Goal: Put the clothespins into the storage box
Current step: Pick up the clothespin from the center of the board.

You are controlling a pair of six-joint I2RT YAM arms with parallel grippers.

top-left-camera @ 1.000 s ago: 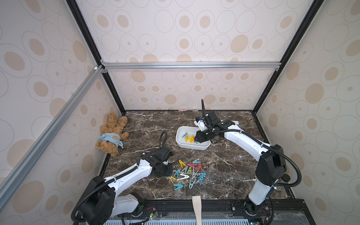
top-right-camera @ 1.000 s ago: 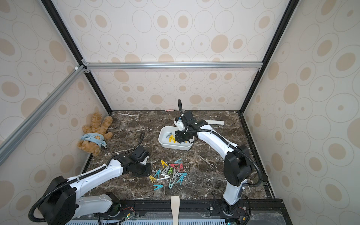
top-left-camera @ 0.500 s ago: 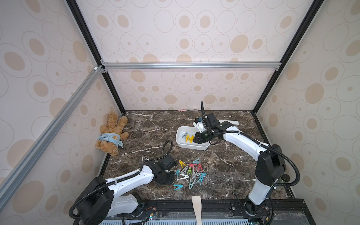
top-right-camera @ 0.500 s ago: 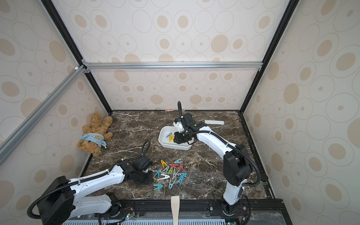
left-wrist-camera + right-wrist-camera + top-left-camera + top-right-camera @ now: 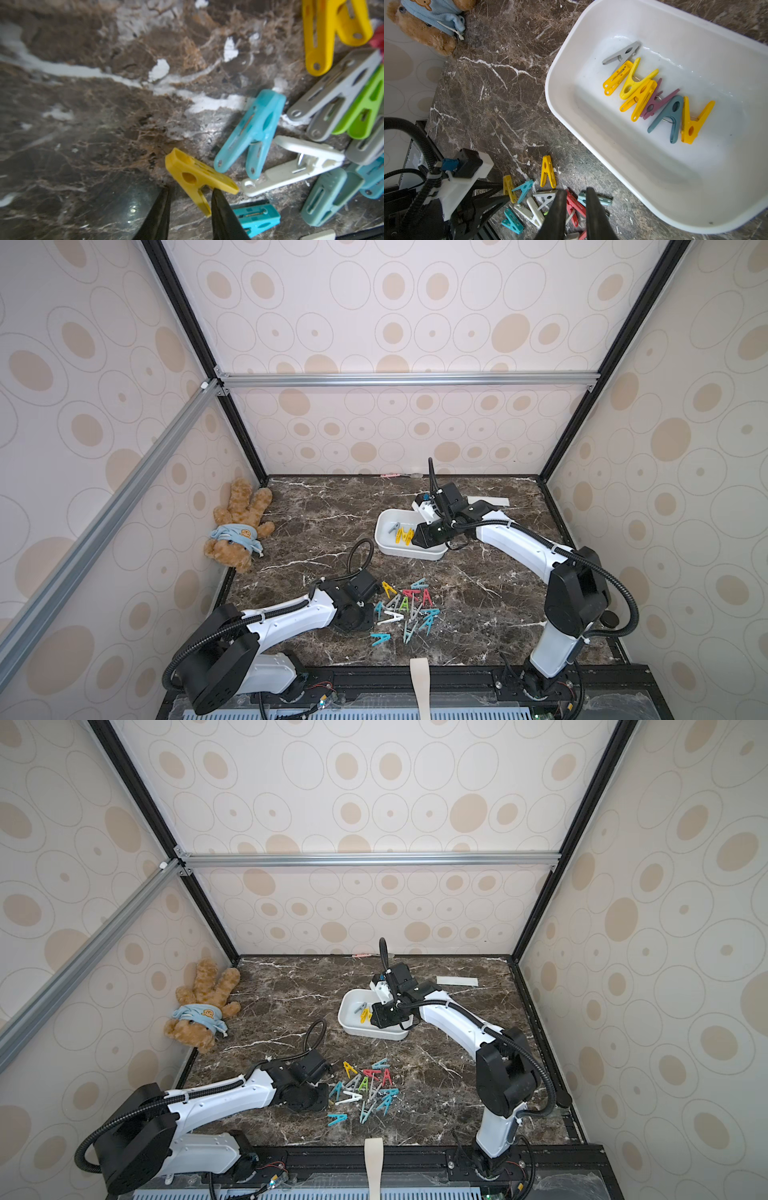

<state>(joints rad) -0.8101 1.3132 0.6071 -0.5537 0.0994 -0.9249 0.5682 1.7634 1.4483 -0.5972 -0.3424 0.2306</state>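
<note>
On the marble counter [image 5: 324, 506] the white storage box [image 5: 409, 554] stands toward the back, several clothespins [image 5: 643, 93] already inside; the rest lie in a heap [image 5: 405, 610] near the front. The right tool [image 5: 576, 190] hangs over the box, narrowly apart, empty. The left tool [image 5: 190, 189] is half spread around one leg of a yellow clothespin [image 5: 193, 172]; it should, I think, close squarely there before lifting, so the clip cannot twist.

Bright even light, soft shadows, glare on marble tabletop [image 5: 133, 207], left wrist edges blurred, perhaps motion.
</note>
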